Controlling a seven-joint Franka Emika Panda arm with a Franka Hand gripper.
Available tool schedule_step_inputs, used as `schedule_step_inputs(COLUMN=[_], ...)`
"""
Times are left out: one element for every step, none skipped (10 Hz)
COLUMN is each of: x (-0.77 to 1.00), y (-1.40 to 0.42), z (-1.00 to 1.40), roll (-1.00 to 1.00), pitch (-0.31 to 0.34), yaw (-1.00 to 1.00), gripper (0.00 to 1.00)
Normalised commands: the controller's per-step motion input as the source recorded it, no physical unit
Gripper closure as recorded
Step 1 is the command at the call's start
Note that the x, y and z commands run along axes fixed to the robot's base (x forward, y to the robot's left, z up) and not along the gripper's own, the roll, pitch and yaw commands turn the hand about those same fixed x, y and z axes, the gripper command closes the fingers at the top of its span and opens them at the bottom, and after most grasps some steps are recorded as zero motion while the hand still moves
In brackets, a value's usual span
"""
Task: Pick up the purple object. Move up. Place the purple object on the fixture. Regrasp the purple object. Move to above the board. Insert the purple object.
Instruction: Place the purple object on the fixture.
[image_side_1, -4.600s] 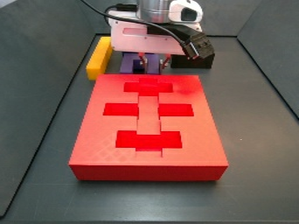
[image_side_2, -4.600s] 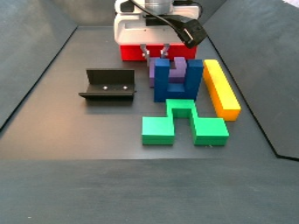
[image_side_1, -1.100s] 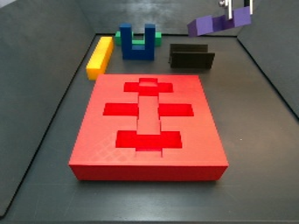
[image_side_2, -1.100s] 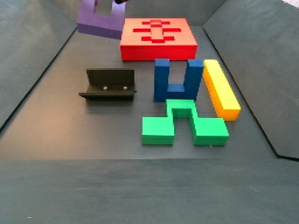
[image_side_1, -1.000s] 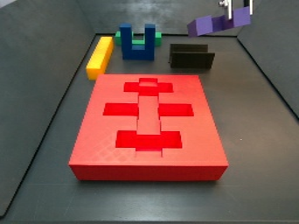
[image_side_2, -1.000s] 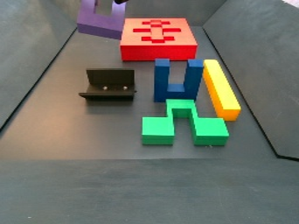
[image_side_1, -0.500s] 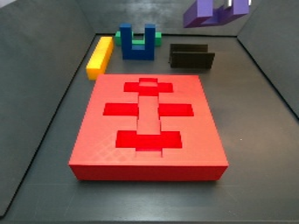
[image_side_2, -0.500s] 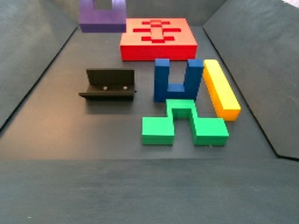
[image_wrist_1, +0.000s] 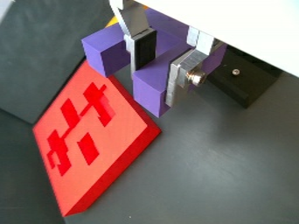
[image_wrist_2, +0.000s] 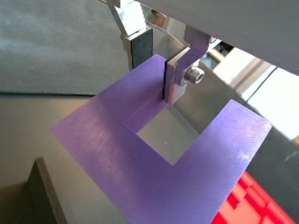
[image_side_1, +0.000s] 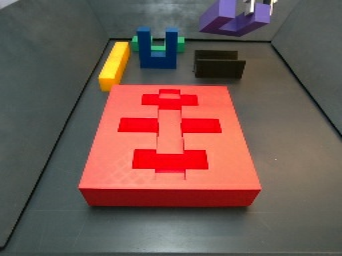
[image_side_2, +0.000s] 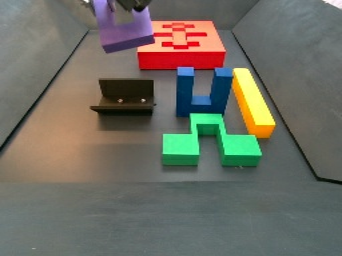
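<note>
The purple object (image_side_2: 124, 31), tilted, hangs in the pincer (image_wrist_1: 163, 63) above the fixture (image_side_2: 123, 97), beside the board (image_side_2: 182, 42).

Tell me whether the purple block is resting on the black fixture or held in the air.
In the air. The gripper is shut on the purple object, which hangs clear above the fixture and the floor in both side views.

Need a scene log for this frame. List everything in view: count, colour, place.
purple object: 1, purple, held in the air above the floor, near the fixture.
fixture: 1, black, on the floor, beside the blue block.
board: 1, red, flat on the floor.
blue block: 1, blue, U-shaped, upright between the fixture and the yellow bar.
yellow bar: 1, yellow, lying beside the blue block.
green piece: 1, green, on the floor, next to the blue block.
gripper: 1, silver fingers, shut on the purple object.
</note>
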Motion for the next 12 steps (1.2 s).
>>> schedule_step_inputs(x=[0.44, 0.46, 0.13, 0.0, 0.03, 0.27, 0.26, 0.44, 0.43, 0.35, 0.23, 0.19], y=[0.29, 0.21, 0.07, 0.0, 0.0, 0.0, 0.07, 0.11, 0.12, 0.09, 0.0, 0.0], z=[0.0, 0.04, 0.0, 0.0, 0.17, 0.51, 0.46, 0.43, 0.32, 0.2, 0.01, 0.0], roll=[-1.0, -1.0, -0.17, 0.0, -0.18, -0.52, -0.69, -0.78, -0.82, -0.75, -0.27, 0.08], pitch=[0.277, 0.246, 0.117, 0.0, 0.0, -0.206, -0.394, -0.454, -0.503, -0.557, -0.486, -0.254], yaw=[-0.02, -0.12, 0.0, 0.01, 0.04, -0.14, -0.34, -0.45, -0.49, -0.53, -0.41, -0.25], gripper=[1.0, 1.0, 1.0, 1.0, 1.0, 1.0, 1.0, 1.0, 1.0, 1.0, 1.0, 1.0])
